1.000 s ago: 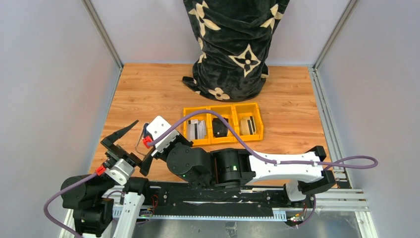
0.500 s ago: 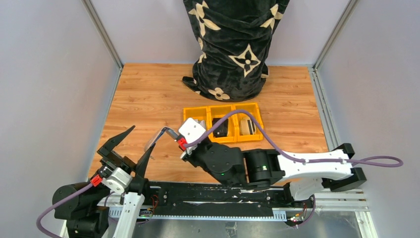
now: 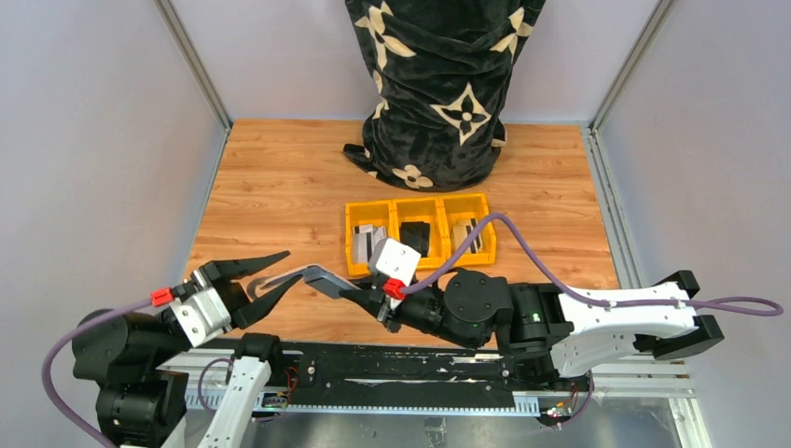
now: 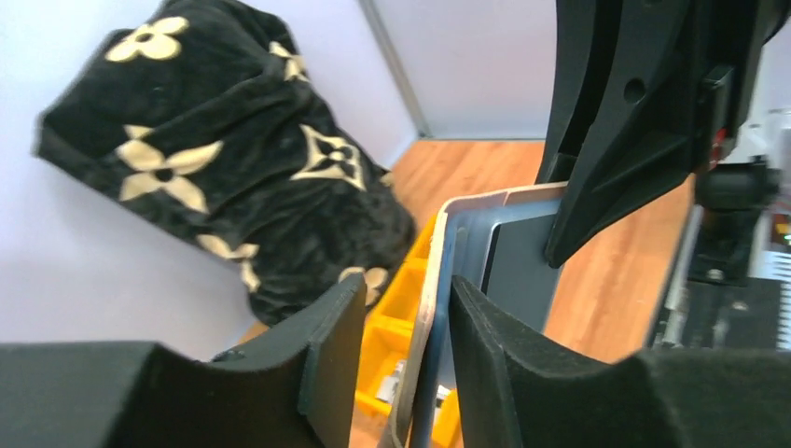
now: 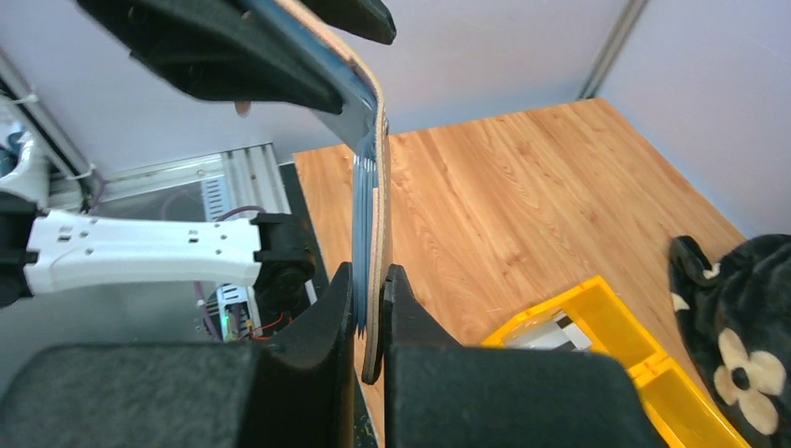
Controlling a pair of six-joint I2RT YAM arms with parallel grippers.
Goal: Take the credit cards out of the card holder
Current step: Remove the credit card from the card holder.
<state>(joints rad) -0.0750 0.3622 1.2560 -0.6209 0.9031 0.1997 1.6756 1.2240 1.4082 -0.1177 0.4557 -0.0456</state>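
Note:
The taupe card holder (image 3: pixel 322 277) hangs above the table's near left part, with blue-grey credit cards (image 5: pixel 359 201) stacked edge-on against it. My right gripper (image 5: pixel 371 303) is shut on one end of the holder and the cards. My left gripper (image 4: pixel 406 350) is open and straddles the other end. One of its pads (image 4: pixel 326 350) stands apart from the taupe side (image 4: pixel 427 308), and the other pad (image 4: pixel 490 359) lies close against the blue card side. From above, the left gripper (image 3: pixel 291 267) points right and faces the right gripper (image 3: pixel 362 293).
A yellow three-compartment tray (image 3: pixel 350 210) with small items stands mid-table behind the grippers. A black blanket with beige flowers (image 3: pixel 438 84) stands at the back. Grey walls close in both sides. The arms' base rail (image 3: pixel 401 373) runs along the near edge.
My right gripper carried the holder to the right and nearer the front edge. The left gripper swung to point right and narrowed its jaws around the holder's free end.

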